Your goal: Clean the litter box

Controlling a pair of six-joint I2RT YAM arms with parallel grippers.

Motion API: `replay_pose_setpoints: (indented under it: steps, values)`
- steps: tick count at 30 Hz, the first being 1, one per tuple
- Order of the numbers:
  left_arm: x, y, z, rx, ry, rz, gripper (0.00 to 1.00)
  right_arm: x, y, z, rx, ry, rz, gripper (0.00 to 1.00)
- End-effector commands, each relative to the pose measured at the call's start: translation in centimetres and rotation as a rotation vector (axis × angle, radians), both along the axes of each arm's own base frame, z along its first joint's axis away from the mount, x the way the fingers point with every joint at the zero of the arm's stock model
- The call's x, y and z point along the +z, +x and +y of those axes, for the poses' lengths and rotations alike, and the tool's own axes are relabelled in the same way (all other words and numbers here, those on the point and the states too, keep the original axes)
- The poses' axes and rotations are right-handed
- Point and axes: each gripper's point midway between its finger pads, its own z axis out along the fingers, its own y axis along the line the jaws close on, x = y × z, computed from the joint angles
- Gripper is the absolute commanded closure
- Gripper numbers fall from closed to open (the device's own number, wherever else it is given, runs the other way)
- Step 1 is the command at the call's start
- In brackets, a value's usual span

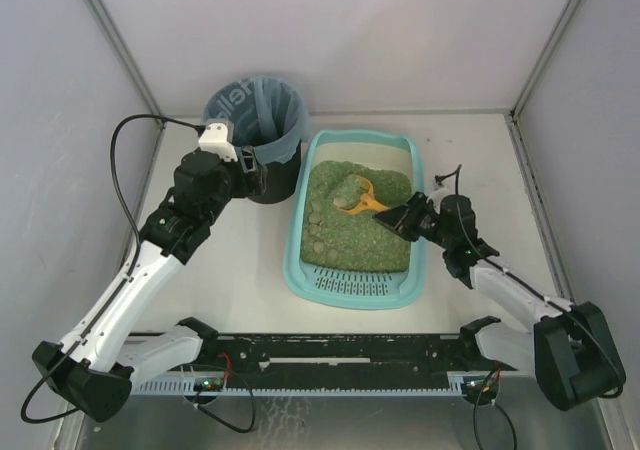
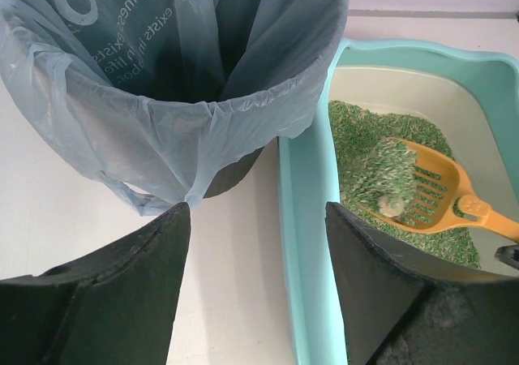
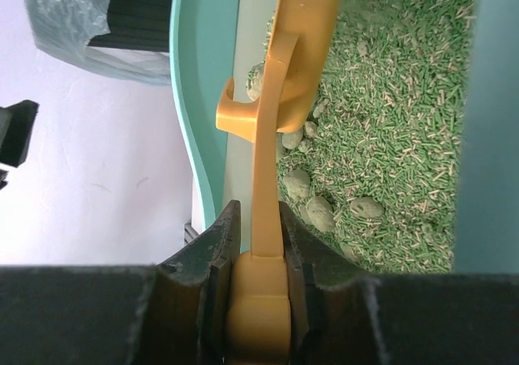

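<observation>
1. The large shallow light-teal plastic litter box (image 1: 298, 232) lies at the centre of the top view on the white surface (image 1: 480, 160). Its slotted grille is at the lower end.
2. Green granular litter (image 1: 350, 240) fills most of it, with grey clumps (image 3: 320, 211) scattered through.
3. The right end effector (image 1: 402, 217) reaches in over the tray's right rim. Its fingers are clamped on the handle of a small orange slotted plastic scoop (image 1: 374, 204).
4. The scoop's head sits in the upper middle of the litter, heaped with granules and a clump.
5. A round black bin lined with a blue bag (image 1: 232, 105) stands just beside the tray's upper left corner. The bag's overhang almost meets the teal rim.
6. The left end effector (image 1: 252, 173) is at the bin's lower side with its fingers apart and nothing between them. In the left wrist view the bin fills the upper left.
7. Grey panels enclose the surface on three sides.
</observation>
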Motion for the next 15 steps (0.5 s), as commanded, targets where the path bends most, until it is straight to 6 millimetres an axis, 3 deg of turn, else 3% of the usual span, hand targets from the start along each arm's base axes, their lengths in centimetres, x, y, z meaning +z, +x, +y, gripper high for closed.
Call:
replay_pose_setpoints:
  steps: [1,7,11,12,15]
  values:
    - [2.4,0.0,0.0,-0.002,-0.019,-0.062,0.28,5.3,-0.7,-0.9,0.051,0.137,-0.184,1.0]
    - [2.8,-0.2,0.3,0.004,-0.022,-0.073,0.28,6.9,-1.6,-5.2,-0.044,0.233,-0.22,1.0]
    - [3.6,-0.5,0.7,0.021,-0.039,-0.093,0.28,8.4,-3.6,-3.7,0.098,0.244,-0.254,1.0]
    - [3.9,-0.7,0.7,0.022,-0.048,-0.098,0.28,8.4,-4.0,-3.7,0.123,0.254,-0.245,1.0]
    - [4.1,-1.3,1.1,0.03,-0.064,-0.102,0.28,6.8,-3.1,-6.5,-0.04,0.287,-0.191,1.0]
